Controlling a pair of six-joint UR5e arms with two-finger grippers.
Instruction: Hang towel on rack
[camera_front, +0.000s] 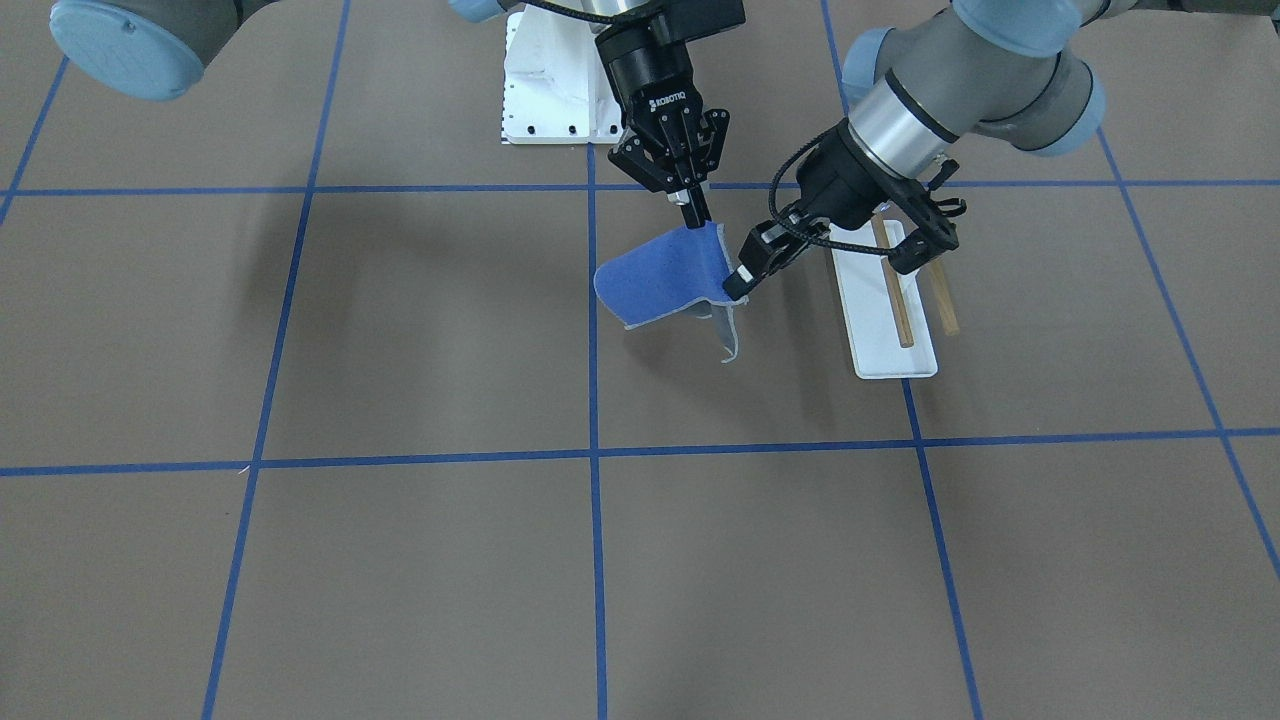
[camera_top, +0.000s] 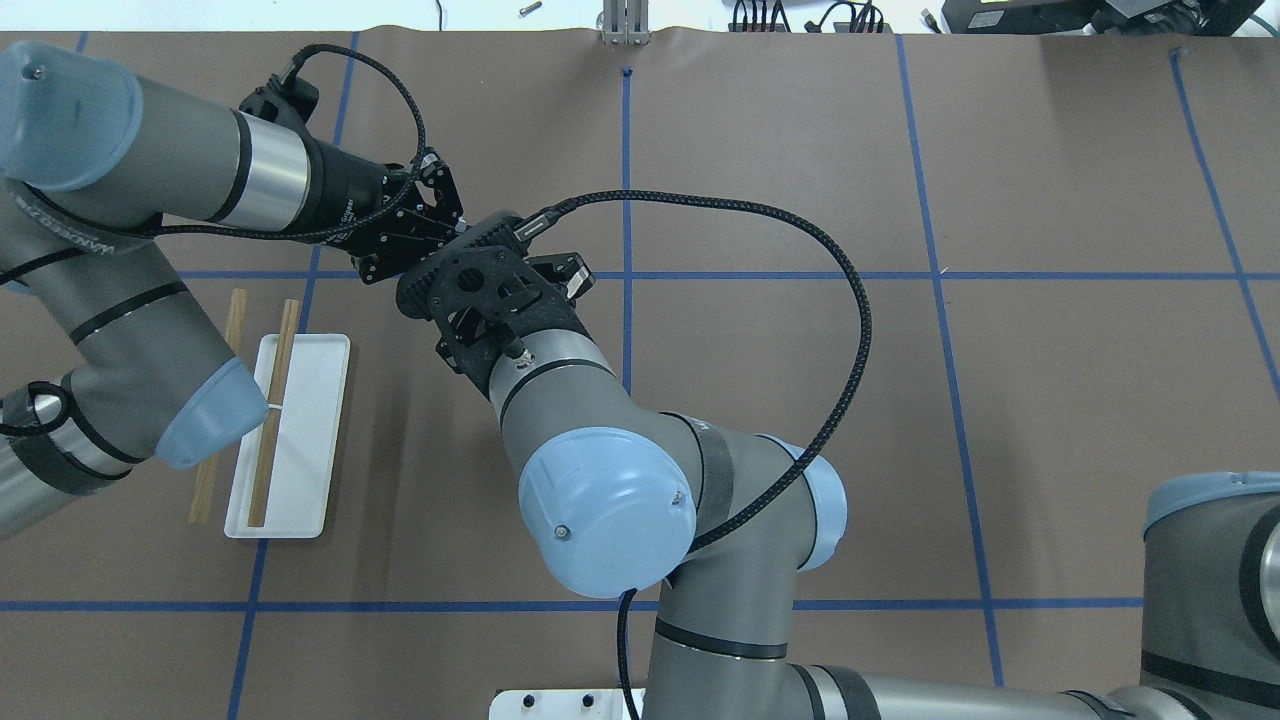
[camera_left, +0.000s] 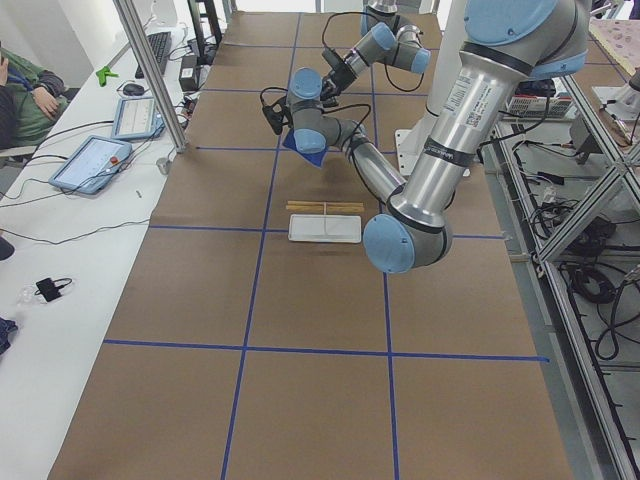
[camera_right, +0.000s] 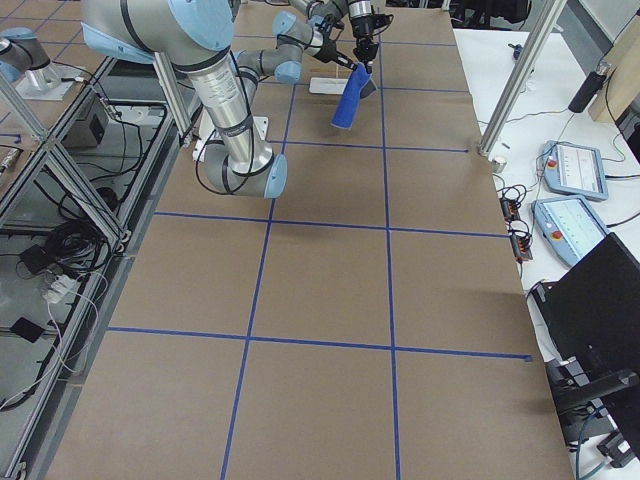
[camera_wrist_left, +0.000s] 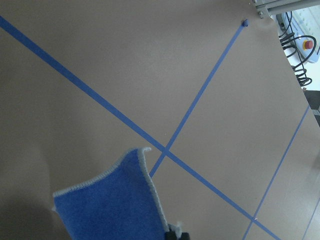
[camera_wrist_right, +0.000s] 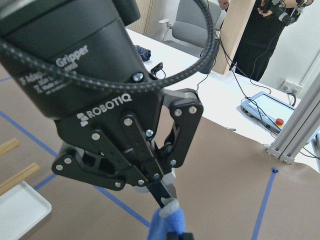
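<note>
The blue towel (camera_front: 660, 280) hangs in the air above the table, held by both grippers, with one corner drooping. My right gripper (camera_front: 697, 218) points down at a slant and is shut on the towel's upper edge. My left gripper (camera_front: 736, 284) comes in slanted from the rack side and is shut on the towel's adjacent corner, as the right wrist view (camera_wrist_right: 162, 195) shows. The rack (camera_front: 885, 330), a white base with two wooden rods (camera_front: 900, 305), stands on the table just beyond my left gripper. In the overhead view the arms hide the towel; the rack (camera_top: 300, 480) lies under my left arm.
The white bolted robot pedestal (camera_front: 545, 90) sits behind the grippers. Blue tape lines (camera_front: 593, 400) grid the brown table. Tablets and cables lie on a side bench (camera_left: 100, 150). A person stands beyond the table (camera_wrist_right: 260, 30).
</note>
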